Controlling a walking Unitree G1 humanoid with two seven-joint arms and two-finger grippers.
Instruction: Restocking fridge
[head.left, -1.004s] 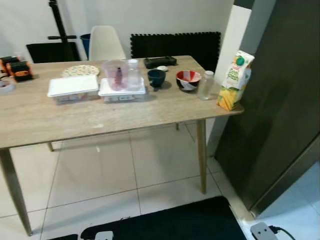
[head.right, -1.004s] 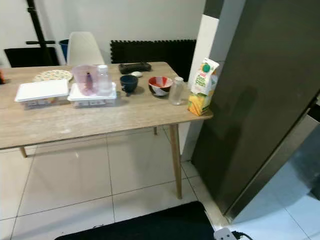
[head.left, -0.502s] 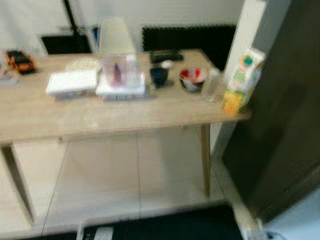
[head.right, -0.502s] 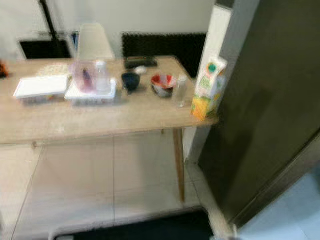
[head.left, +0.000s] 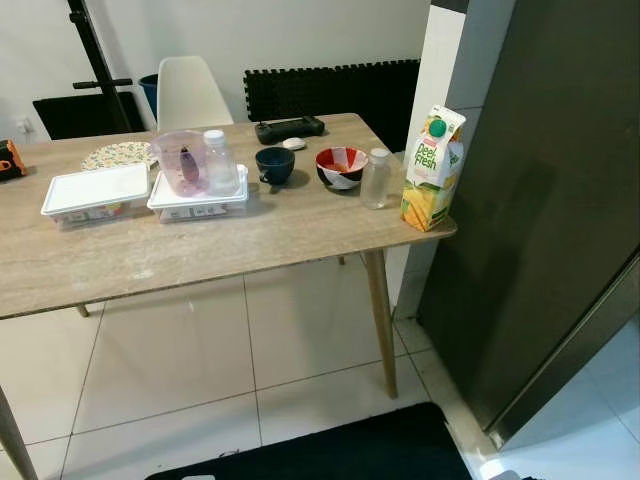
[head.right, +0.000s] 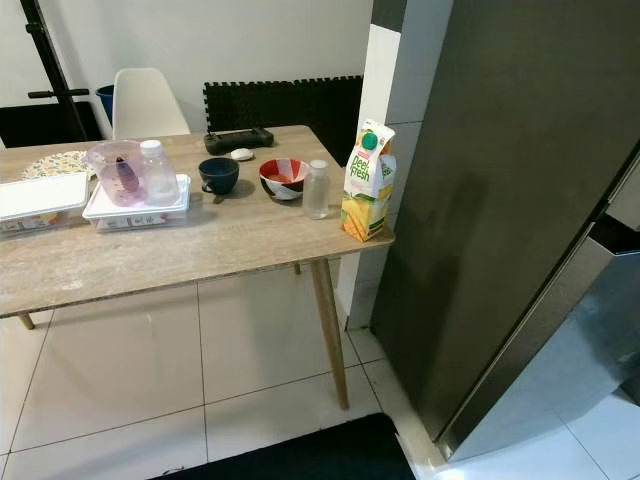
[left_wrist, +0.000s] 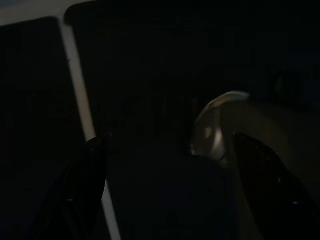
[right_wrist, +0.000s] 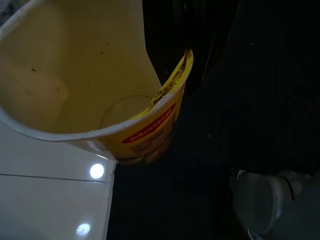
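Two grippers hang low over the dark floor. The left gripper (left_wrist: 169, 139) has its fingers spread wide with nothing between them. The right gripper (right_wrist: 187, 65) seems to pinch the wall of an empty yellow cup (right_wrist: 75, 75), its rim bent at the grip.

Farther off, on the table (head.left: 250, 240), the carton (head.left: 432, 170) stands upright at the corner, just beside the fridge (head.right: 520, 200). It is tall, with a green cap and orange print. The fridge door is shut, so restocking looks barely begun: the carton, the bottle (head.left: 375, 180) and the lidded boxes (head.left: 95, 192) wait on the table.
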